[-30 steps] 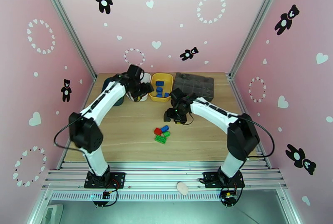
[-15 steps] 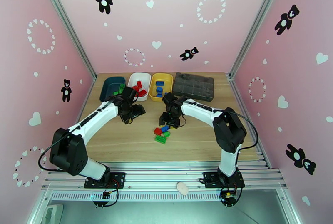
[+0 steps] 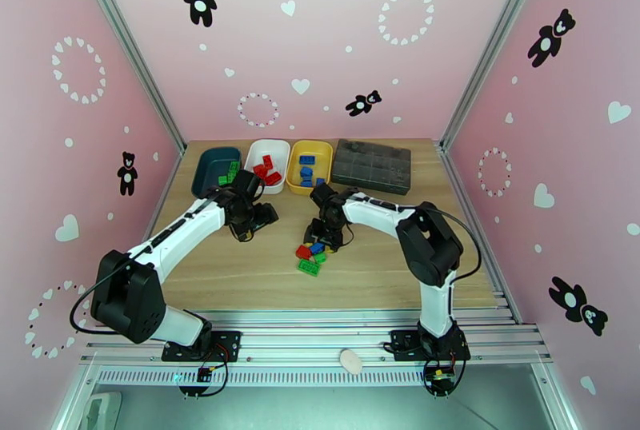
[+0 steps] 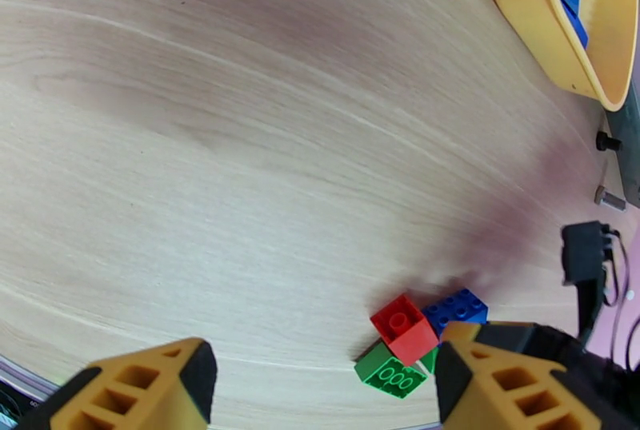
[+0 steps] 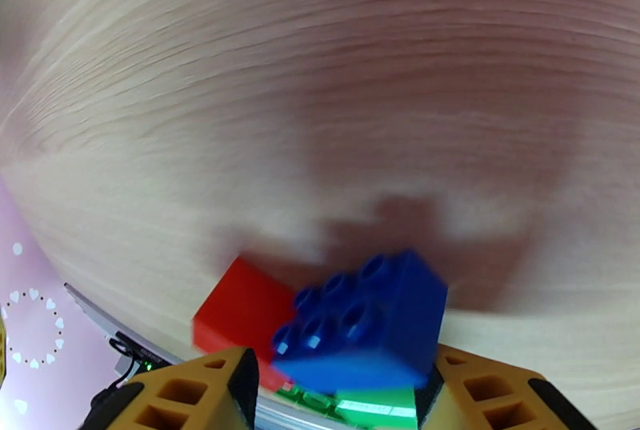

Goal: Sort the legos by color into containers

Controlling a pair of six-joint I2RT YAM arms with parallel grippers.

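- Right claw (image 5: 344, 382) is low over the tabletop (image 3: 240, 272), fingers spread wide either side of the blue brick (image 5: 368, 320). No squeeze shows, so I call it wide and holding nothing.
- That blue brick (image 3: 318, 247) lies on the near side of the yellow tray (image 3: 322, 153), well short of it. The red brick (image 5: 236, 312) presses against its flank and a green brick (image 4: 388, 368) is tucked half underneath.
- Left claw (image 4: 320, 380) hangs wide and empty over bare wood, nearer than the yellow tray and off to its left.
- Sorting so far: blues sit in the yellow tray, reds in the white tray (image 3: 258, 149) just left of it, and greens in the teal tray (image 3: 205, 161) beyond that.
- Trouble ahead, as I judge it: the red brick sits so tight that a closing finger may catch its corner and drag both, so a red could end up among the blues.
- The blue looks tilted on the green, so a skewed pinch could twist it loose.
- Both claws are close together here, and a reach from the left could clip the right arm.
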